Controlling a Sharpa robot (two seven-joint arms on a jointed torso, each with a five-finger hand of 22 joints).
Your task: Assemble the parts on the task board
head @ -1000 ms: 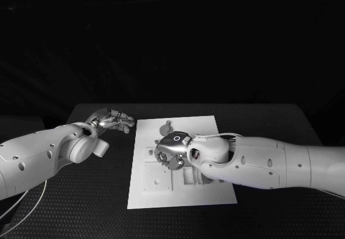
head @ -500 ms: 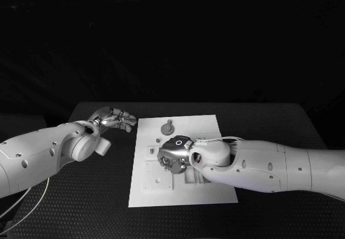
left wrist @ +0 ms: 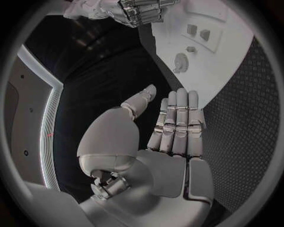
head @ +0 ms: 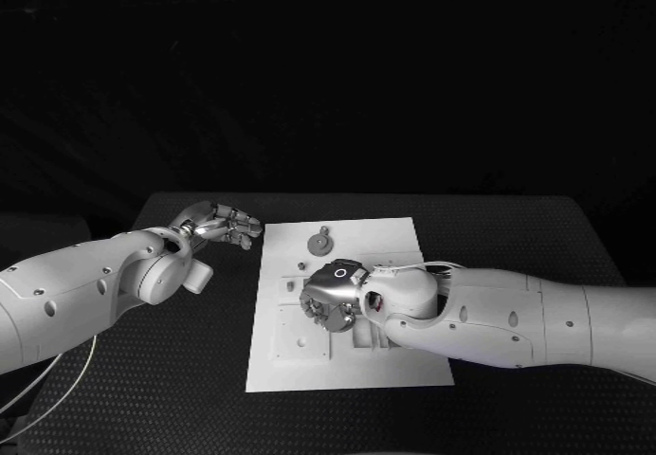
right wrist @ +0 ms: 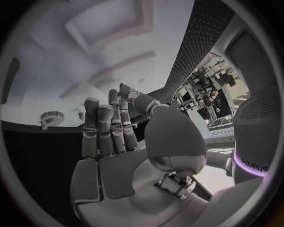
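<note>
The white task board (head: 396, 242) lies in the middle of the black table. A round grey toothed part (head: 318, 244) lies flat on its far half, also seen at the part (left wrist: 181, 62) and the part (right wrist: 52, 117). My right hand (head: 333, 295) hovers over the board's middle, fingers pointing down at the moulded recesses, and most likely holds a small part; its fingers (right wrist: 105, 127) are curled toward the thumb. My left hand (head: 219, 226) hangs off the board's far left corner, above the table. Its fingers (left wrist: 176, 123) are stretched out and empty.
Small raised blocks (left wrist: 198, 32) stand on the board (left wrist: 231, 52) near my right hand (left wrist: 139, 10). A square recessed plate (head: 300, 343) sits on the board's near left. Black table mat (head: 164, 379) surrounds the board on all sides.
My right hand has barely moved, and the round toothed part was already in view. The left hand has hardly moved.
</note>
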